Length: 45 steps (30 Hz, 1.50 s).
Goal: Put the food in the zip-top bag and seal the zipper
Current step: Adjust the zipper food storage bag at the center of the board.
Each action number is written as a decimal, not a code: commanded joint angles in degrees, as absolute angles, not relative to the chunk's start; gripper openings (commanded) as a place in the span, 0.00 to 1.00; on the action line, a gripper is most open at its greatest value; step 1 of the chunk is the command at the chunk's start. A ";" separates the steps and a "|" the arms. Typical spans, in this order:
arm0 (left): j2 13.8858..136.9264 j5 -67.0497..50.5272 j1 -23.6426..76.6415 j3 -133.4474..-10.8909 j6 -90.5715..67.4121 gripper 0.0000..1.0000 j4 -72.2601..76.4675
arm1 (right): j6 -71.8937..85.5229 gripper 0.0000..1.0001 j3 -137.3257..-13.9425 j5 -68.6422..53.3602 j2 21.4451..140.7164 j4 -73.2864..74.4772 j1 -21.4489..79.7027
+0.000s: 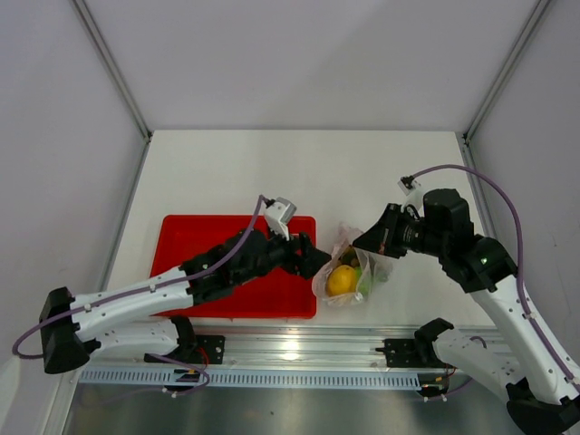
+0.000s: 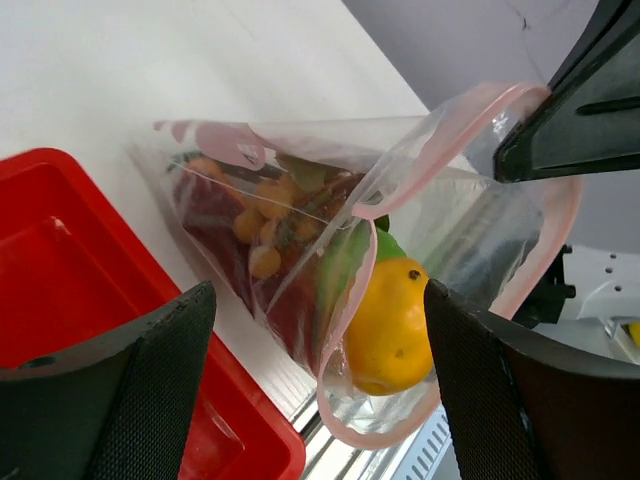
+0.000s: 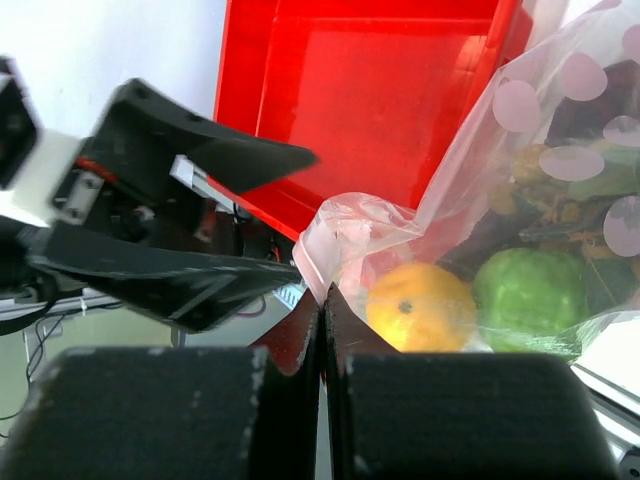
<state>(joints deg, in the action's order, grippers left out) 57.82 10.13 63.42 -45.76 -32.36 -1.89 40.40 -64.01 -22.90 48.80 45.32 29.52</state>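
The white table (image 1: 272, 172) carries a red tray (image 1: 195, 240) near its front edge, the zip-top bag (image 1: 352, 267) just beside it.

no lettering, label, brand, number or sign can be read in any of the three views; nothing legible is seen on the zip-top bag (image 1: 349, 272), the red tray (image 1: 208, 240) or the arms.

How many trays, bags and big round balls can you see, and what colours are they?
red tray: 1
clear bag: 1
orange ball: 1
green ball: 1
Total: 4
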 commanded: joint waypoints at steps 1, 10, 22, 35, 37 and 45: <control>61.43 3.26 64.07 -46.93 -31.20 0.84 2.55 | 38.24 0.00 -66.53 -24.52 47.46 45.43 29.44; 70.48 2.55 64.42 -54.39 -34.36 0.68 -2.97 | 36.04 0.00 -66.09 -24.43 46.76 47.37 29.44; 79.10 -1.14 64.34 -66.96 -33.57 0.01 -13.09 | 32.26 0.00 -66.97 -20.48 46.14 52.03 29.36; 84.55 6.24 62.06 -89.90 -42.44 0.01 -32.43 | 26.81 0.49 -68.29 -16.00 45.09 59.23 29.53; 85.51 5.72 60.82 -93.07 -43.94 0.00 -33.39 | 26.28 0.50 -68.55 -15.21 44.83 60.73 29.71; 90.87 5.70 58.62 -104.12 -49.38 0.01 -36.73 | 24.78 0.57 -69.43 -14.85 44.13 63.54 30.67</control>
